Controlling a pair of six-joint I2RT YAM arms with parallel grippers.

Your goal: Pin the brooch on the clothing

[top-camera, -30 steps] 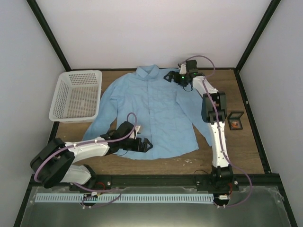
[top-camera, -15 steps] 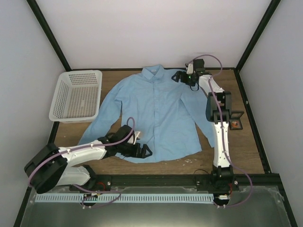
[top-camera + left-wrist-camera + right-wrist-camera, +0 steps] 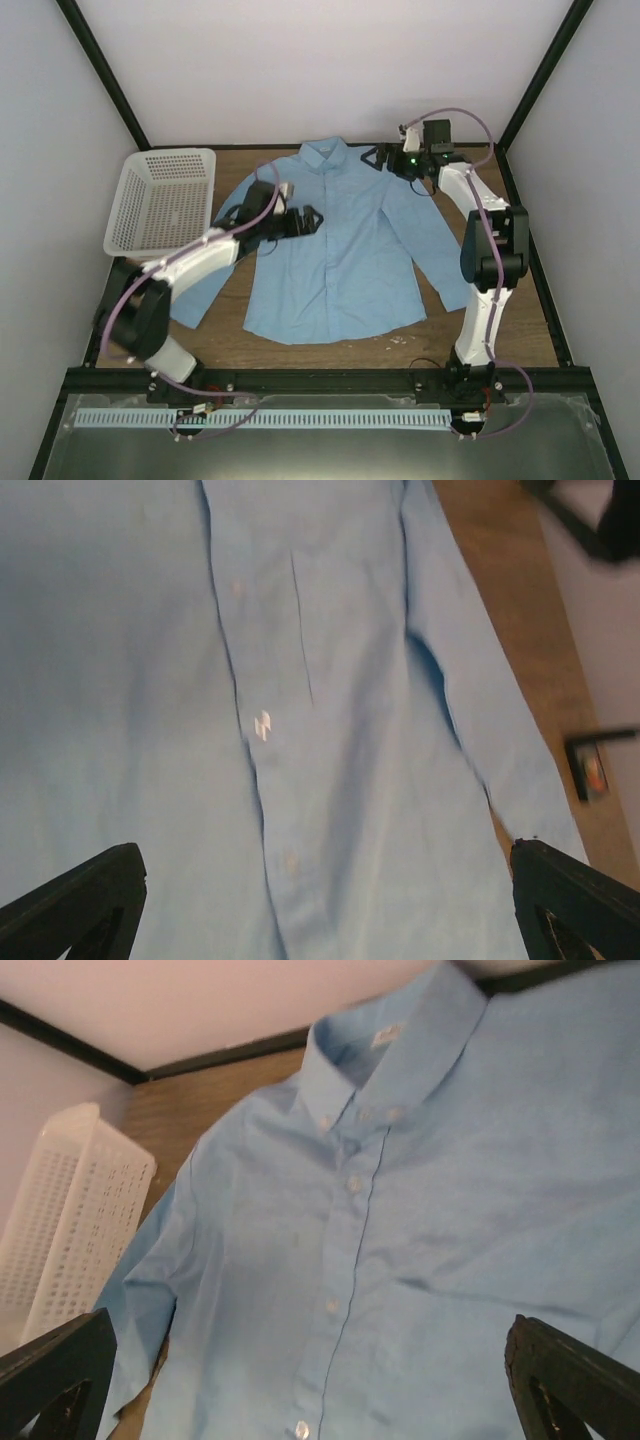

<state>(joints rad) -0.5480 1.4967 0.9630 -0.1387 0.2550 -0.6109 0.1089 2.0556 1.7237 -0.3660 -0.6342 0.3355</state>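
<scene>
table (image 3: pixel 520 320): brown wood, pale walls behind and at both sides.
counts: one shirt, one brooch, one black box, one basket, two grippers.
shirt (image 3: pixel 335 250): light blue, buttoned, flat at frame centre, collar toward the top, sleeves spread down and outward.
brooch (image 3: pixel 594 773): tiny orange-red disc inside the black box (image 3: pixel 603 767), right edge of the left wrist view, on bare wood past the sleeve; in the top view the right arm covers it.
left gripper (image 3: pixel 308 218): fingers wide apart, holding nothing, over the shirt's chest left of the button line; brooch well apart from it.
right gripper (image 3: pixel 375 158): fingers spread, holding nothing, at the shoulder just right of the collar.
basket (image 3: pixel 172 153): white mesh, upper left.
</scene>
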